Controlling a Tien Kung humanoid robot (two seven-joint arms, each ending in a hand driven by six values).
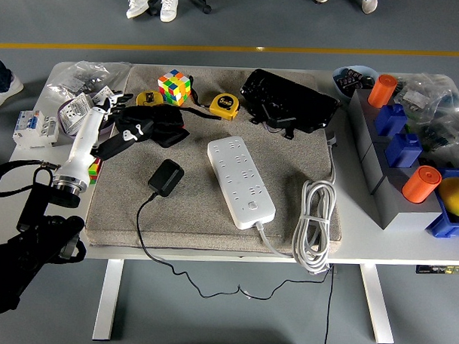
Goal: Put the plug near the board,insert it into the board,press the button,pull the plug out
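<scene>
Left hand (114,126) at far left of counter (33,173), fingers (120,102) spread, holding nothing. Plug (165,177) lies free on mat (305,156), just left of power strip (240,180). Suggest regrasping plug squarely, prongs down, aligned over a socket.

Your left hand (114,117) hovers open-fingered over the mat's far-left corner, beside the black pouch (152,125). The black plug adapter (165,177) lies free on the grey mat (305,152), apart from the white power strip (240,181).
</scene>
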